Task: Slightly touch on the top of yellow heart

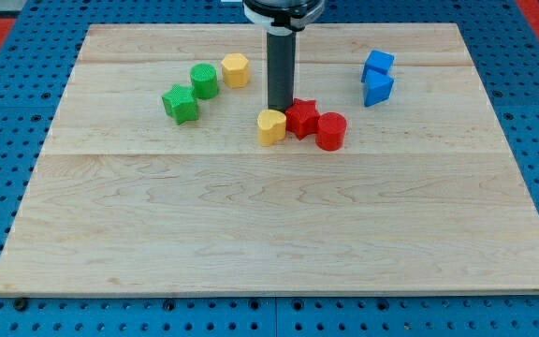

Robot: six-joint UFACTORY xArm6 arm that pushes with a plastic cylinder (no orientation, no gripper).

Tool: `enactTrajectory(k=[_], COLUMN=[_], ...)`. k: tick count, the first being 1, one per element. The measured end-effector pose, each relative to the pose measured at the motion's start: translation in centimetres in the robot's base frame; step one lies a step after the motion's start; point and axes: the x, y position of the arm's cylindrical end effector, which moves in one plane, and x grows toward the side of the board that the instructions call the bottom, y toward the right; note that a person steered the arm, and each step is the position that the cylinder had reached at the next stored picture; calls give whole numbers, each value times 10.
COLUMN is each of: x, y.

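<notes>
The yellow heart [270, 126] lies near the middle of the wooden board [269, 215]. My tip [280, 109] stands just above the heart's top edge in the view, at or very near touching it. A red star [301, 118] sits against the heart's right side, and a red cylinder [331, 131] lies to the star's right.
A yellow hexagon [236, 70], a green cylinder [204, 81] and a green star [181, 103] lie at the upper left. Two blue blocks [378, 64] [378, 88] lie at the upper right. A blue pegboard surrounds the board.
</notes>
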Motion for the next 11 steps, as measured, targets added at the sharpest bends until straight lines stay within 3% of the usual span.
enactTrajectory(k=[4, 7, 8, 11], x=[12, 6, 5, 61], y=[43, -65, -76, -83])
